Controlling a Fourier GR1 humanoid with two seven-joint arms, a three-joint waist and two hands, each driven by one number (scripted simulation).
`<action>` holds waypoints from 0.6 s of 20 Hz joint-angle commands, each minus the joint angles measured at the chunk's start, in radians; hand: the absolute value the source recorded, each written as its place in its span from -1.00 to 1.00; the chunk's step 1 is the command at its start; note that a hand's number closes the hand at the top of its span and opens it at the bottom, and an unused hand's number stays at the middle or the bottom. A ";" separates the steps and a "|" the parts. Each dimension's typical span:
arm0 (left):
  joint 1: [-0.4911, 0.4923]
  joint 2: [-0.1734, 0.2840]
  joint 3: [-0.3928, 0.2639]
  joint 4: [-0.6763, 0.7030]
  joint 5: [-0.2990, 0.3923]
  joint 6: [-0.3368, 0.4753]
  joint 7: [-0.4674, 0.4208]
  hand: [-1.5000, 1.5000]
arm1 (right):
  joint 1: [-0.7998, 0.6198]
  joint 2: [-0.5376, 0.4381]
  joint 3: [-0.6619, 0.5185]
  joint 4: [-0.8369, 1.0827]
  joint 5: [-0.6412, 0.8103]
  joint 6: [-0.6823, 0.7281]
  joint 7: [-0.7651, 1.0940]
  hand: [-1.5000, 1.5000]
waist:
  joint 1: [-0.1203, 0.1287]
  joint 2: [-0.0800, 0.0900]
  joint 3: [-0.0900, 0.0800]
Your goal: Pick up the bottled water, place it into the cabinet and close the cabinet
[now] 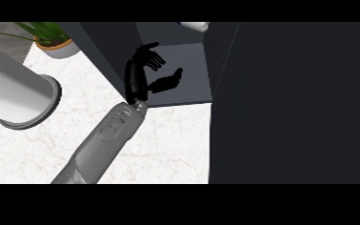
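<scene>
1 robot hand (144, 69), fingers spread wide, reaches inside the cabinet (183, 76); no writing legible.

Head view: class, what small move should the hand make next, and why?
Probably move the left hand further into the cabinet. Its fingers are open and empty, a white object, likely the bottled water, sits deeper inside, and the dark panel, apparently the door, stands open.

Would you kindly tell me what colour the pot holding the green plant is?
The round plant pot is orange above, pale grey below, seen in the head view.
</scene>
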 commanded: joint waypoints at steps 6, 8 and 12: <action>-0.267 0.032 0.150 0.410 0.031 -0.122 -0.114 -1.00 | 0.034 -0.009 0.010 0.022 0.022 0.016 -0.057 -1.00 | -0.012 0.022 -0.007; -0.305 0.002 0.167 0.480 0.039 -0.133 -0.128 -1.00 | -0.016 0.005 -0.007 0.003 -0.004 -0.010 0.010 -1.00 | -0.004 0.026 -0.007; -0.312 0.016 0.225 0.543 0.067 -0.167 -0.208 -1.00 | -0.002 -0.003 -0.012 0.027 0.003 0.005 -0.033 -1.00 | 0.005 0.023 -0.007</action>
